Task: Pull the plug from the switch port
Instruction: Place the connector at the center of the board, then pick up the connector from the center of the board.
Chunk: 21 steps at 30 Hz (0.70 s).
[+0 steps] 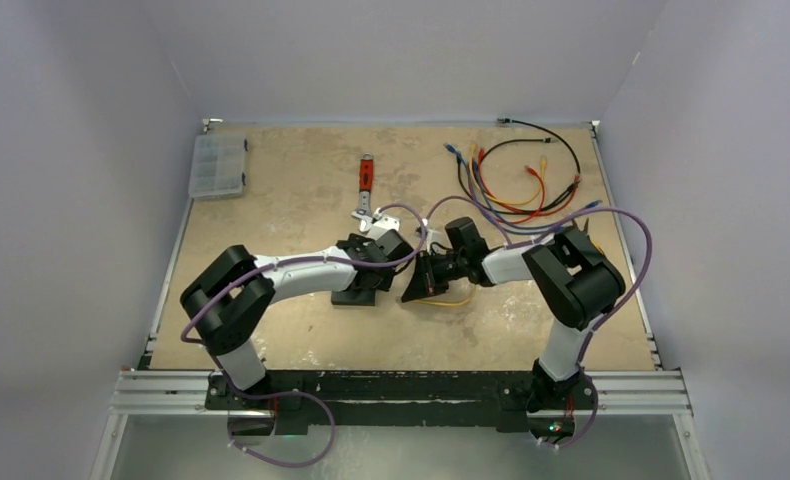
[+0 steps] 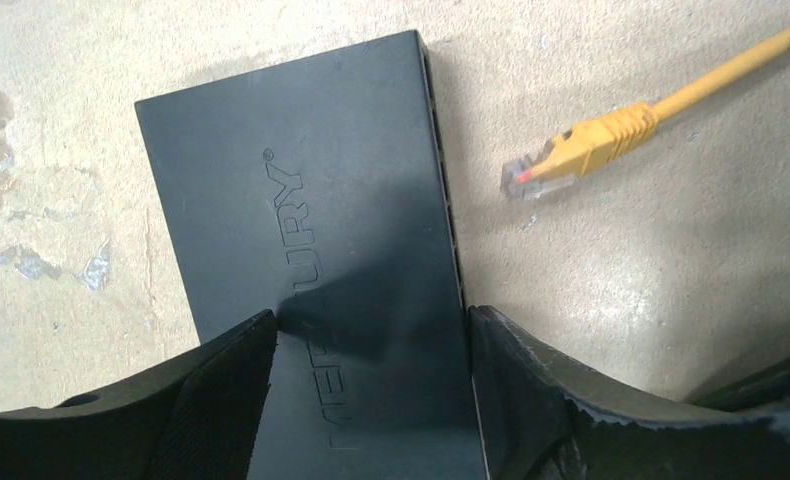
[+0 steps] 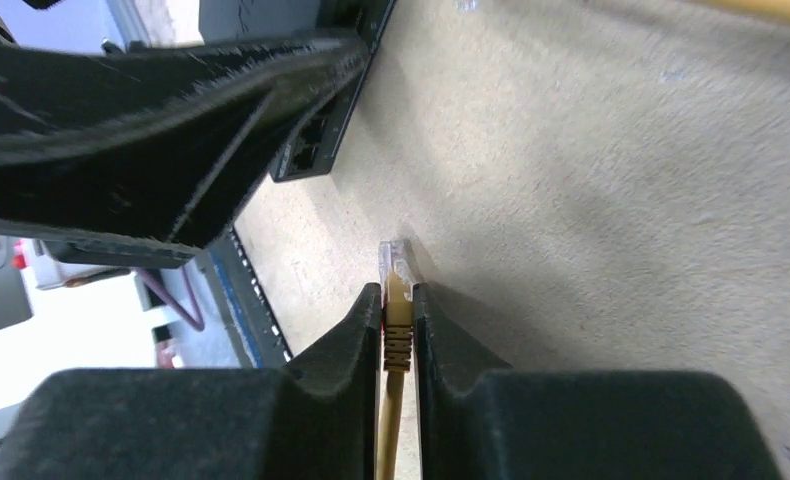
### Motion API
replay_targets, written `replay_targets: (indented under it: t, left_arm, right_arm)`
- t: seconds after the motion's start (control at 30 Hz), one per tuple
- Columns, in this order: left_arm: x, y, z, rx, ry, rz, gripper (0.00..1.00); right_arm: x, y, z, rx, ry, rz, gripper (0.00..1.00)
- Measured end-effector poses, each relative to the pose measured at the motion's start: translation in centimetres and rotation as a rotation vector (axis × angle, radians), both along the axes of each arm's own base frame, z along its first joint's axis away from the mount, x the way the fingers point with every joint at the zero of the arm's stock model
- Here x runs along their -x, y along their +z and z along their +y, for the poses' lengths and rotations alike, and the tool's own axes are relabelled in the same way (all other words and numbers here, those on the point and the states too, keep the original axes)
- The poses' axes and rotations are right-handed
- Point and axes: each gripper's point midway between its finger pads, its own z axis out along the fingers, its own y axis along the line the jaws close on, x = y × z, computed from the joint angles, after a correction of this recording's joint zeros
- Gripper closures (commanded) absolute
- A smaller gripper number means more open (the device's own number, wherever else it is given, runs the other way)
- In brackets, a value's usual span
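right gripper clamps yellow plug, out and apart from ports of switch | left gripper over switch, grip unclear | risk: a weakening pinch probably drops plug; trailing cable could snag

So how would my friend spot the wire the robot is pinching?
Find the flat matte black rectangular switch box in the middle of the tan table. Just off its row of ports, the right gripper pinches a yellow cable with a clear plastic plug. The other coloured cables lie tangled at the table's far right; only this one is gripped.
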Motion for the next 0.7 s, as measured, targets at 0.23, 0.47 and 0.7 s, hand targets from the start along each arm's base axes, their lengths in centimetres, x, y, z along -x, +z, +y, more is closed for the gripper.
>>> replay_targets:
  t: [0.23,0.47,0.7]
  left_arm:
    - [1.1,0.4,-0.2,0.066,-0.038,0.056,0.2]
    - [1.9,3.7,-2.0,0.249,-0.09,0.075,0.17]
    - [0.1,6.0,-0.1,0.461,-0.037,0.074,0.16]
  right_arm:
    - [-3.0,2.3,-0.7,0.087,-0.058,-0.181,0.48]
    - [-4.4,3.4,-1.7,0.173,-0.088,-0.288,0.49]
    - [-2.5,2.1,-2.8,0.309,-0.063,-0.279,0.53]
